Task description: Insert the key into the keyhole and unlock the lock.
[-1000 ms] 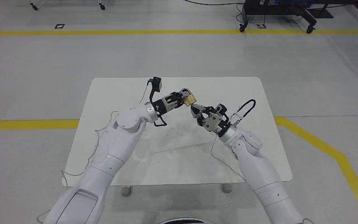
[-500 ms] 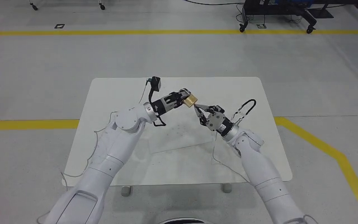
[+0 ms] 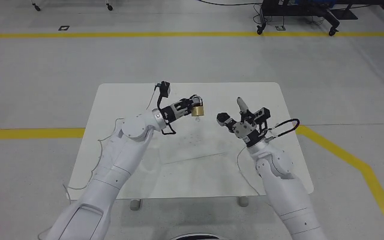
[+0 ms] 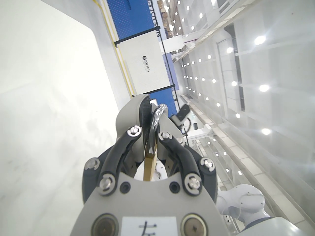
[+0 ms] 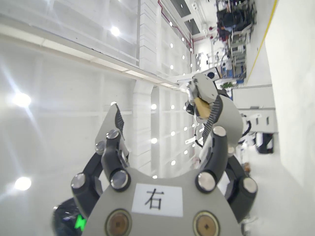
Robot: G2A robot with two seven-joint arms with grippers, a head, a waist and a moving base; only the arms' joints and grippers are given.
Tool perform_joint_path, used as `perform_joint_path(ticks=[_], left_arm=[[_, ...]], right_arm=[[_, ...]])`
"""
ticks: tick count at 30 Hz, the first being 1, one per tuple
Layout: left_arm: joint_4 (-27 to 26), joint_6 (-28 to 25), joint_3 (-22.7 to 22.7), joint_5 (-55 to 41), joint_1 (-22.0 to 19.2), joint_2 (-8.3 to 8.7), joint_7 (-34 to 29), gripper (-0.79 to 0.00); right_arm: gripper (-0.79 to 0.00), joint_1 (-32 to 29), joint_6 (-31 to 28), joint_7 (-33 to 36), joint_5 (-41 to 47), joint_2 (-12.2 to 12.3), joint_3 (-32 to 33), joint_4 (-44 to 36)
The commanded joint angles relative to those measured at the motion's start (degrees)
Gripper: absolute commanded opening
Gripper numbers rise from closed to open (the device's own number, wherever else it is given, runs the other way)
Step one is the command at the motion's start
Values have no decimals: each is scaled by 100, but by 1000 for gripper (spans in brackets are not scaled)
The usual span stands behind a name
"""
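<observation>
Top view: above the far middle of the white worktop, the left pincer is clamped on a small brass lock, holding it in the air. The right pincer is just to the right of the lock and not touching it, its fingers spread and empty. Left wrist view: the left pincer grips the lock by its silver shackle, rising between the fingertips. Right wrist view: the right pincer has its fingers wide apart with nothing between them; beyond it, the left pincer presents the lock. A small key sits in the keyhole. The task appears to be near its end. The next move likely calls for the left pincer to let go of the lock.
</observation>
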Motion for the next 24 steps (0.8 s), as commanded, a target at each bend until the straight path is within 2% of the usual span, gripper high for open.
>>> perform_joint_path(ticks=[1,5,11,12,13,14,16,17,24], left_arm=[[-53,151,125,526,10,6,137,-785],[-33,631,465,1350,-123,5,-96,-785],[236,1165,1131,2677,-394,-35,-659,-785],[296,1227,1216,2768,-457,-50,-810,-751],[364,1295,1296,2879,-510,-64,-894,-656],[427,1368,1356,2942,-551,-82,-926,-508],[529,1492,1438,3043,-623,-114,-897,-83],[565,1510,1456,3051,-653,-128,-872,0],[685,1162,1138,2485,-669,-105,-891,0]], right_arm=[[0,-226,-393,-553,-948,19,81,-310],[0,-494,-540,-1159,-1709,34,185,-686],[0,-642,-485,-1242,-1816,56,330,-897],[0,-642,-485,-1242,-1816,56,330,-897],[0,-642,-485,-1242,-1816,56,330,-897],[0,-642,-485,-1242,-1816,56,330,-897],[0,-642,-485,-1242,-1816,56,330,-897],[0,-642,-485,-1242,-1816,56,330,-897],[0,-642,-485,-1242,-1816,56,330,-897]])
